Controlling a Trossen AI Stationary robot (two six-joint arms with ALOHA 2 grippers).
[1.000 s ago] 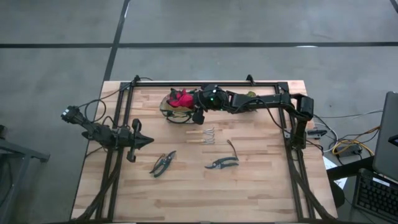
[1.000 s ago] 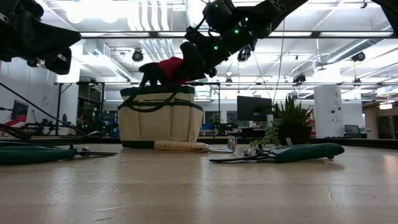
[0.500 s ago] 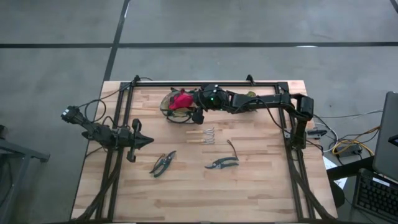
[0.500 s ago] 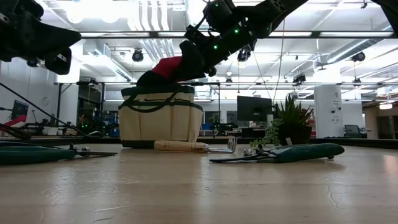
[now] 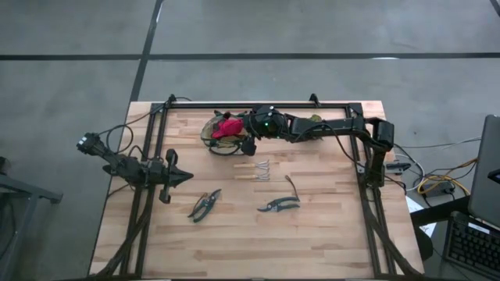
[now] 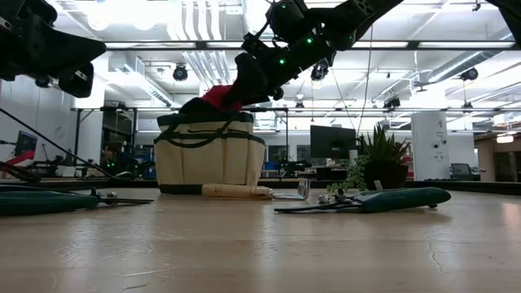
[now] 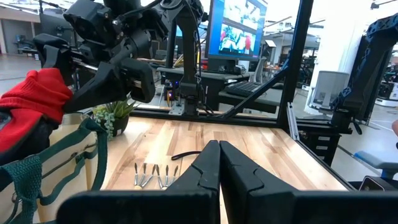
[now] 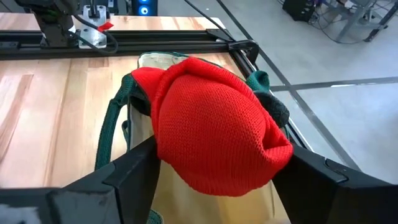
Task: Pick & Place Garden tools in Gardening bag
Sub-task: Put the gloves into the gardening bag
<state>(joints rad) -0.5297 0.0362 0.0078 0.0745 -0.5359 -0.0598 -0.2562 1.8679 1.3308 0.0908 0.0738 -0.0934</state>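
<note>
A potted plant (image 6: pixel 381 159) stands at the table's (image 5: pixel 234 234) far right edge, with a monitor (image 6: pixel 330 141) (screen dark) in the room behind it.

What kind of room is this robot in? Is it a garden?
Not a garden; it looks like a big indoor robot lab or workshop. There are ceiling pipes and lights, computer screens behind the wooden table, and a concrete floor.
</note>
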